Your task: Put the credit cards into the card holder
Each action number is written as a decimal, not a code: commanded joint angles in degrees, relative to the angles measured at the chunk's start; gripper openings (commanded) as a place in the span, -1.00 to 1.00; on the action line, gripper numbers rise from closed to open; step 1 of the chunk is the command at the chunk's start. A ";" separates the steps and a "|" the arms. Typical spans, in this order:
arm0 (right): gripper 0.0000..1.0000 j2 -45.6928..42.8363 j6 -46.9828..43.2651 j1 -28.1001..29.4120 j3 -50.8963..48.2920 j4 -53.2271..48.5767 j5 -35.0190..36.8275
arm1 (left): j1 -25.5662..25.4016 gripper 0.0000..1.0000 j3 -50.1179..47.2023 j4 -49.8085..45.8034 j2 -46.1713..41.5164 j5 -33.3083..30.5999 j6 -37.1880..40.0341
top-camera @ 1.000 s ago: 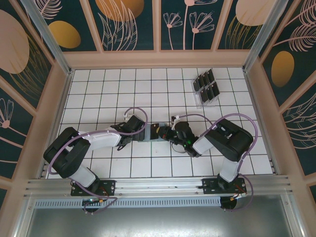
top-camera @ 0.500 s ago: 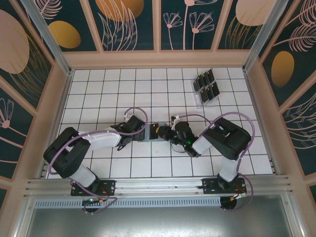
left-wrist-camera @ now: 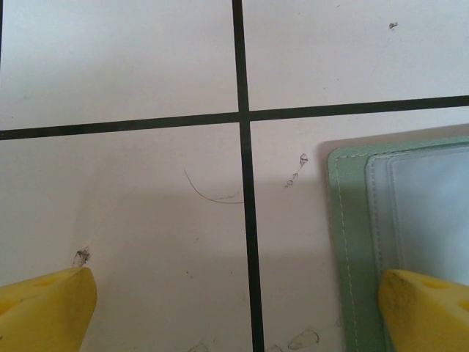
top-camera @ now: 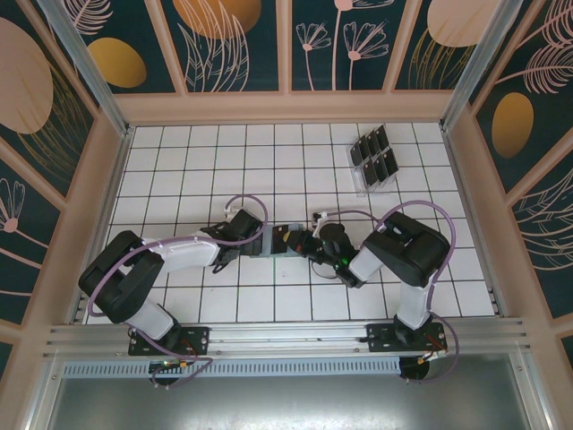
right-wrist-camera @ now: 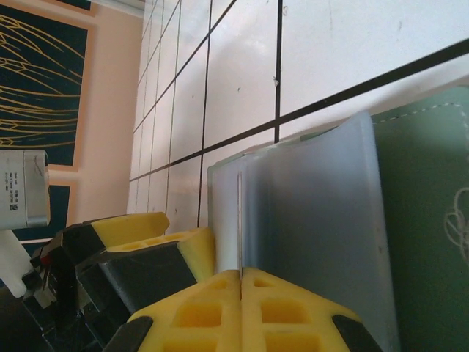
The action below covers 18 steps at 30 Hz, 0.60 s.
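Observation:
The sage-green card holder (top-camera: 276, 242) lies open on the tiled floor between my two grippers. My left gripper (top-camera: 260, 242) stands open over its left edge. In the left wrist view its jaws (left-wrist-camera: 234, 312) are spread wide, and the right fingertip (left-wrist-camera: 425, 308) rests on the card holder (left-wrist-camera: 355, 227) beside a clear sleeve. My right gripper (top-camera: 302, 242) is shut on a thin credit card (right-wrist-camera: 239, 220) seen edge-on. The card stands against the clear sleeve of the card holder (right-wrist-camera: 425, 220), just ahead of the right gripper (right-wrist-camera: 241, 273). More dark credit cards (top-camera: 376, 154) sit at the back right.
A clear slotted rack (top-camera: 360, 184) holds those cards near the right wall. Wooden walls and metal posts enclose the tiled floor (top-camera: 197, 170). The left gripper's yellow finger (right-wrist-camera: 192, 253) sits close to the left of my right fingers.
The right arm's elbow has shifted slightly left. Both grippers and the card holder stay almost where they were.

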 commanded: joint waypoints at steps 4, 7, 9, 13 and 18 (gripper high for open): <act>-1.00 1.67 1.37 -0.43 -0.69 3.37 -1.34 | -0.01 0.97 -1.62 -3.00 1.48 -0.55 -0.06; -1.00 2.50 1.61 -0.52 -0.42 3.81 -1.89 | -0.03 0.97 -1.69 -3.02 1.46 -0.57 -0.06; -1.00 3.07 1.85 -0.61 -0.32 4.37 -2.20 | 0.05 0.97 -1.69 -3.04 1.48 -0.55 -0.06; -1.00 4.19 2.48 -0.95 -0.16 5.86 -2.77 | -0.02 0.97 -1.69 -3.01 1.39 -0.45 -0.06; -1.00 4.85 3.03 -1.33 -0.23 7.67 -3.49 | 0.02 0.97 -1.78 -3.09 1.30 -0.54 -0.14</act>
